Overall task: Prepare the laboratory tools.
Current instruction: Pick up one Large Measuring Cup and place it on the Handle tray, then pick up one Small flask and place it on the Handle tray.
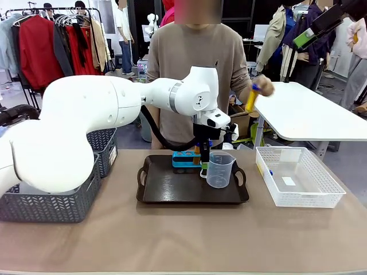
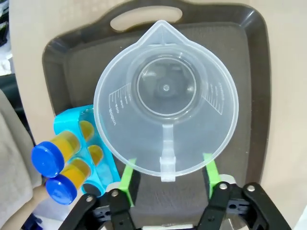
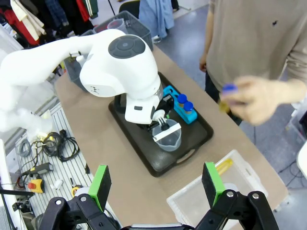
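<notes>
Looking down the left wrist, we see the left fingers (image 2: 125, 176) spread apart, one green pad on each side of the handle of the clear measuring beaker (image 2: 165, 96). There is a gap on both sides, so they are released and grip nothing. The beaker stands upright on the dark tray (image 2: 249, 72), just beside a cyan tube rack (image 2: 72, 125) that carries two blue-capped tubes (image 2: 53, 155) of orange-yellow liquid. From the front we find the tray in the middle of the tabletop (image 1: 172, 235), with grey baskets (image 1: 51, 203) to its left and a white mesh basket (image 1: 298, 180) to its right. The person's hand (image 1: 264, 86) holds another blue-capped tube (image 1: 251, 98) in the air beyond the far edge. The right fingers (image 3: 101, 184) hang wide open high above the tabletop, grasping nothing.
</notes>
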`<state>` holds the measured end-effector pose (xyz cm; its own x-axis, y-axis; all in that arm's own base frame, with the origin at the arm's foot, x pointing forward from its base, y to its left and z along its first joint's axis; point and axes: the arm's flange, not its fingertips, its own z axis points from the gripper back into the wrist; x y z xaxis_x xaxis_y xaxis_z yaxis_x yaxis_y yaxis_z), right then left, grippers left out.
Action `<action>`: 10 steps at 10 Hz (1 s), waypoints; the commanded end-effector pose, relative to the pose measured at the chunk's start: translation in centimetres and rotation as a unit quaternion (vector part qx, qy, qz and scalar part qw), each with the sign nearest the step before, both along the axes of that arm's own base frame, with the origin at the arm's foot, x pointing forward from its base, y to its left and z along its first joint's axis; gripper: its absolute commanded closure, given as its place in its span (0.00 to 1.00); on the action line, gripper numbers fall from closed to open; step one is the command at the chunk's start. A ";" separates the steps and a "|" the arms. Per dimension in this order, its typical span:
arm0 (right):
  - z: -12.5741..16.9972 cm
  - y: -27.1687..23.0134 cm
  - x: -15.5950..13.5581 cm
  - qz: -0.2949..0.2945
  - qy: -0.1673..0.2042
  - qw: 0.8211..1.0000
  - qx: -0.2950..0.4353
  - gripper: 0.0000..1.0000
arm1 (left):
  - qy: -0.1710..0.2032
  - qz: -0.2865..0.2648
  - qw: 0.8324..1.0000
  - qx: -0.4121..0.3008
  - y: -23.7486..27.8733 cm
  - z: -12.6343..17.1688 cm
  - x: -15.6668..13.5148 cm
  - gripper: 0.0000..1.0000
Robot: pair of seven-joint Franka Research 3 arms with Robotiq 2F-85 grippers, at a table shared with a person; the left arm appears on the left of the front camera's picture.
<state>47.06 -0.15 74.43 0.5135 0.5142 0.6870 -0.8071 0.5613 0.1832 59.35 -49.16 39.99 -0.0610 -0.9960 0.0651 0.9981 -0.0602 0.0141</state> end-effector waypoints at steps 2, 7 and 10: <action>0.1 0.0 -0.2 -0.002 -0.002 1.000 0.000 0.00 | 0.013 0.001 1.000 0.003 1.0 1.8 -1.3 0.00; 0.1 0.0 -0.2 -0.002 -0.002 1.000 0.000 0.00 | 0.006 -0.001 1.000 0.003 0.4 2.8 -1.0 0.00; 0.1 0.0 -0.2 -0.002 -0.002 1.000 0.000 0.00 | 0.006 -0.001 1.000 0.003 0.4 2.8 -1.0 0.00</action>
<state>47.06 -0.15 74.42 0.5135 0.5142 0.6870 -0.8071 0.5613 0.1832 58.28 -48.80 42.55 -0.0634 -0.9963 0.0573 0.9979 -0.0640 -0.0074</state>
